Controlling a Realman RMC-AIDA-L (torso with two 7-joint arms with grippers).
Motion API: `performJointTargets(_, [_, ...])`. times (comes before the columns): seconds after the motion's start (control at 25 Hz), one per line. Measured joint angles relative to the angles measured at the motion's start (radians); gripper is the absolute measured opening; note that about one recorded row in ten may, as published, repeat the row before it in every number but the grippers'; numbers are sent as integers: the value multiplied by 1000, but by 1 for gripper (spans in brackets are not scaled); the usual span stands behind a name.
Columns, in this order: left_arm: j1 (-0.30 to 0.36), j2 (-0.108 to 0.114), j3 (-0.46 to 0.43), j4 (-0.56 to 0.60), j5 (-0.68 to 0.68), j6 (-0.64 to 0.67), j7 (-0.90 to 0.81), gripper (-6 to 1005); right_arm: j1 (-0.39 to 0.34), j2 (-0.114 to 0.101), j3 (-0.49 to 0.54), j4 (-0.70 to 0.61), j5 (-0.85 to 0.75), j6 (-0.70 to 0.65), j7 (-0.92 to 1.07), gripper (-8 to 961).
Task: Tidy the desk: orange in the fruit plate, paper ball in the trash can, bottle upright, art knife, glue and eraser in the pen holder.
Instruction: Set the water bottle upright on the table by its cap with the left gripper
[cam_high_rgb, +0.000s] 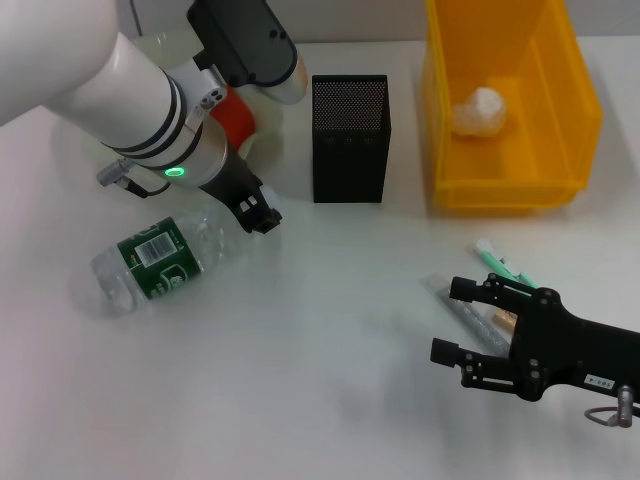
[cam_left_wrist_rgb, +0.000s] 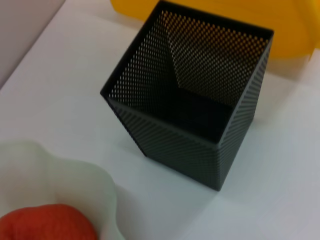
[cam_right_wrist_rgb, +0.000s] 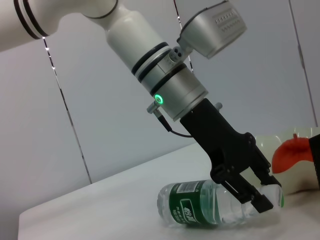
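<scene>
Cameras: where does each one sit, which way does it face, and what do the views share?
Head view: on the head, facing forward and down at the desk; shows left gripper by the lying bottle, right gripper open.
Left wrist view: on the left arm, facing down at the pen holder and red pepper; no own fingers visible.
Right wrist view: on the right arm, facing across the desk at the left gripper over the bottle.
Shared: head and right wrist views both show the bottle.

Black mesh pen holder (cam_high_rgb: 349, 139), yellow bin (cam_high_rgb: 510, 110), green-labelled clear bottle (cam_high_rgb: 165, 258), red pepper
</scene>
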Motion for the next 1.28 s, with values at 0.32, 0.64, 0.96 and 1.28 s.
performJointTargets(0.32, [84, 1, 9, 191, -4, 71, -28, 436, 0, 0, 6, 0, 2, 0, 0, 831])
performJointTargets(0.64, [214, 6, 16, 433, -54, 113, -28, 435, 13, 1, 4, 12, 2, 0, 0, 832])
performJointTargets(0.96, [327, 9, -22, 554, -109, 107, -17, 434, 23, 2, 0, 22, 1, 0, 0, 831])
performJointTargets(1.28, [373, 9, -108, 591, -230, 116, 35, 432, 26, 2, 0, 24, -2, 5, 0, 832])
